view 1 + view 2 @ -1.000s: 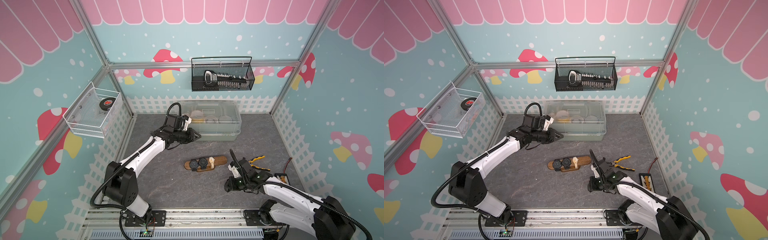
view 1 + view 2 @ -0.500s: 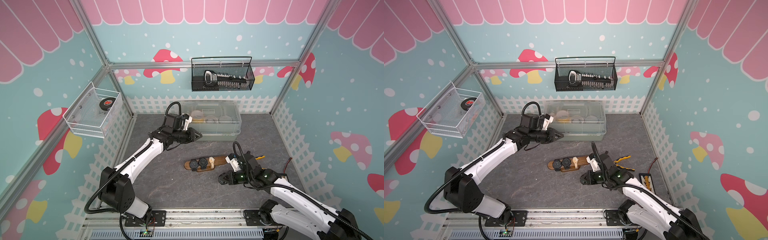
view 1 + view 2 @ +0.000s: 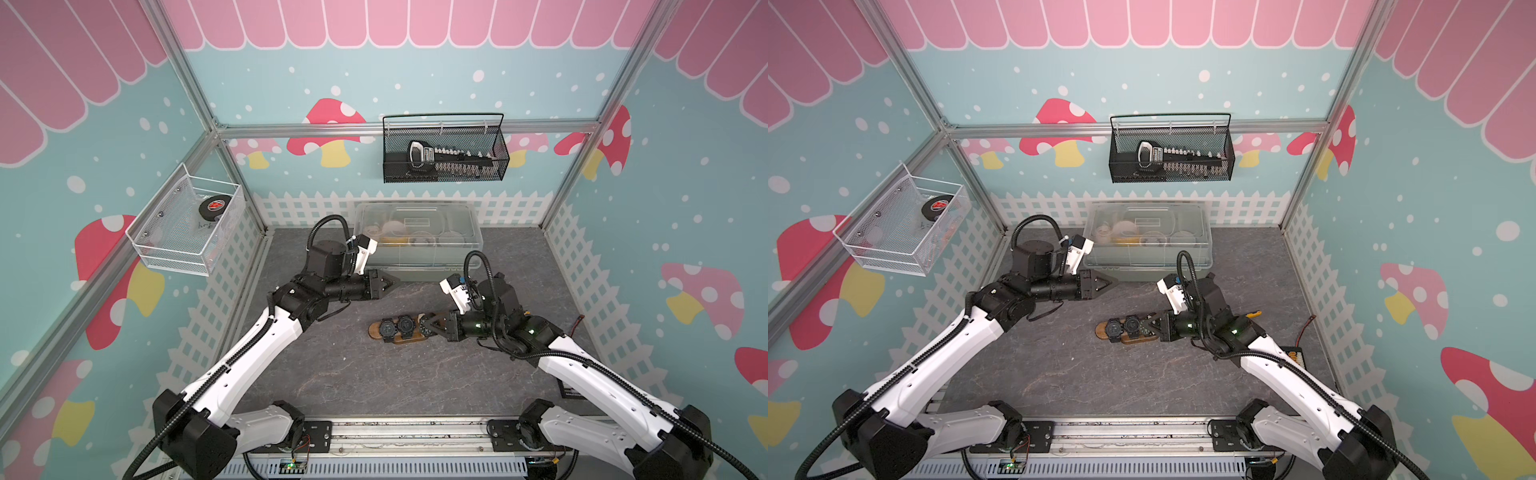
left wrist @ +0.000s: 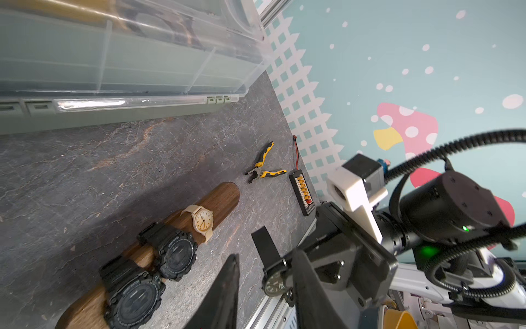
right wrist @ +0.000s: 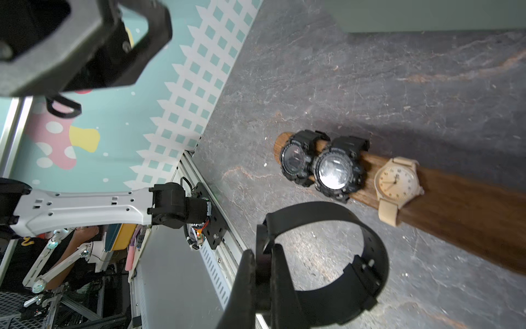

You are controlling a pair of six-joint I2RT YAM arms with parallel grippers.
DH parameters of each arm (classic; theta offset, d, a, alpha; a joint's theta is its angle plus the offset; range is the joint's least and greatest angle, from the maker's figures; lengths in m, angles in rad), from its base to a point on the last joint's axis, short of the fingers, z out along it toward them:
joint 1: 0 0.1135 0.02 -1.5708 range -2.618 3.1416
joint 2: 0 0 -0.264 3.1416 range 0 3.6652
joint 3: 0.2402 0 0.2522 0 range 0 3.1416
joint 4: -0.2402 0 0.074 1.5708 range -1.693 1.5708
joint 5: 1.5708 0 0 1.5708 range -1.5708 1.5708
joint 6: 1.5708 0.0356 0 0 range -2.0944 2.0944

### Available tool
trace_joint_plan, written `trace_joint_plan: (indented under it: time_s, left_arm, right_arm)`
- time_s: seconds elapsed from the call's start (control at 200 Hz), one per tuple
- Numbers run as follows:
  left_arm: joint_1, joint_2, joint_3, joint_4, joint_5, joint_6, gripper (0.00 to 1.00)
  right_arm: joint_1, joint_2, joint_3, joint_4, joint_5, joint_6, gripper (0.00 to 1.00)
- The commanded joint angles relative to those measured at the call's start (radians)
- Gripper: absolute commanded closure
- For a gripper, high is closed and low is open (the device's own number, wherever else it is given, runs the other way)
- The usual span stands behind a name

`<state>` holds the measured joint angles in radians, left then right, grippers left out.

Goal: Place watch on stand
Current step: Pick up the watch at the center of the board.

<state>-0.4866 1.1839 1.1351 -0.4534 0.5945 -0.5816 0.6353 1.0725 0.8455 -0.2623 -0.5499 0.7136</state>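
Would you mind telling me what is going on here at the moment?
The right gripper grips a black watch by its strap, beside the wooden stand but not yet on it. Two black watches and a beige watch already sit there. The left gripper hovers empty near the clear box.

Bright even light, soft shadows, glare on black watch (image 5: 331,173) glass

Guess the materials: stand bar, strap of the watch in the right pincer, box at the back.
Stand: wood, dark brown, smooth satin finish; grain streaks show.
Black watch strap in right pincer: matte, bends in a loop, likely rubber or silicone.
Box: clear plastic, glossy; contents show through.
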Motion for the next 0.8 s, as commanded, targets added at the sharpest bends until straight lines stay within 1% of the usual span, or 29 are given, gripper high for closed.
trace_joint_plan:
  time_s: [0.0, 0.115, 0.205, 0.276, 0.446, 0.627, 0.687, 0.797]
  left_arm:
    - [-0.003, -0.075, -0.046, -0.015, -0.001, 0.023, 0.66]
    - [-0.004, -0.144, -0.089, -0.014, 0.014, 0.024, 0.66]
    - [-0.008, -0.194, -0.133, 0.042, 0.049, 0.005, 0.64]
    - [-0.012, -0.225, -0.169, 0.093, 0.064, -0.019, 0.62]
    - [-0.013, -0.220, -0.199, 0.125, 0.087, -0.019, 0.60]
    - [-0.013, -0.152, -0.171, 0.145, 0.107, -0.009, 0.59]
    - [-0.013, -0.140, -0.161, 0.173, 0.117, -0.019, 0.59]
    - [-0.014, -0.129, -0.136, 0.197, 0.121, -0.026, 0.58]
  right_arm:
    - [-0.009, 0.055, 0.029, 0.183, -0.052, 0.057, 1.00]
    - [-0.014, 0.134, 0.026, 0.420, -0.112, 0.211, 1.00]
    - [-0.012, 0.183, 0.011, 0.643, -0.137, 0.347, 1.00]
    - [-0.013, 0.215, 0.021, 0.739, -0.145, 0.397, 1.00]
    - [-0.014, 0.253, 0.067, 0.765, -0.174, 0.418, 1.00]
    - [-0.013, 0.252, 0.057, 0.829, -0.204, 0.469, 1.00]
    - [-0.014, 0.248, 0.049, 0.858, -0.217, 0.503, 1.00]
    - [-0.013, 0.241, 0.048, 0.873, -0.235, 0.520, 1.00]
